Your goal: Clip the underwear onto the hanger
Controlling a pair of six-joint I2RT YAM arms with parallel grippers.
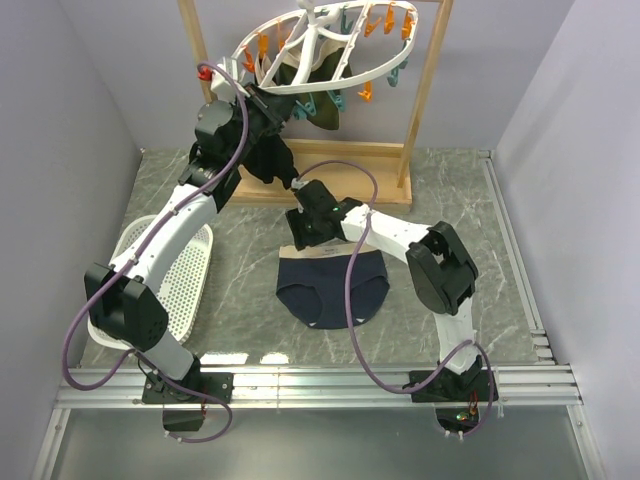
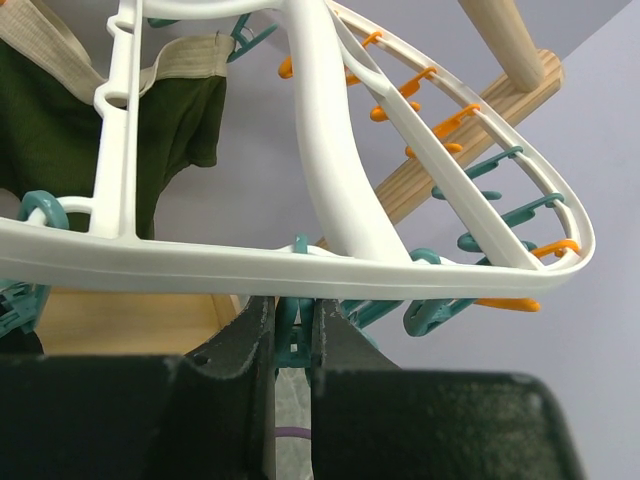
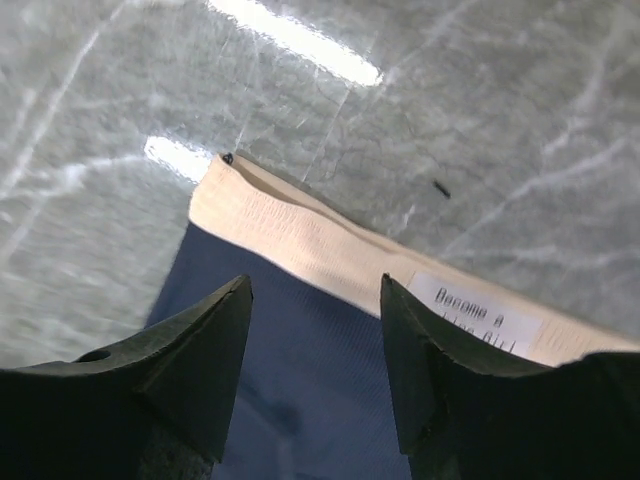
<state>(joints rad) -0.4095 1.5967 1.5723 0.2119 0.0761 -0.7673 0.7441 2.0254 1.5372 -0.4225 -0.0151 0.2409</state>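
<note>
The navy underwear (image 1: 332,285) lies flat on the table, its beige waistband (image 3: 330,240) at the far side. My right gripper (image 1: 300,235) is open and hovers just above the waistband's left end. In the right wrist view its jaws (image 3: 315,290) straddle navy fabric (image 3: 300,400) without touching it. The white oval hanger (image 1: 330,45) with orange and teal pegs hangs tilted from the wooden stand. My left gripper (image 1: 285,110) is raised to its near rim (image 2: 300,265) and is shut on a teal peg (image 2: 292,330) just under the rim.
An olive-green garment (image 1: 325,110) hangs clipped under the hanger; it also shows in the left wrist view (image 2: 60,130). The wooden frame stand (image 1: 420,110) rises at the back. A white mesh basket (image 1: 185,280) lies at the left. Aluminium rails (image 1: 320,385) run along the near edge.
</note>
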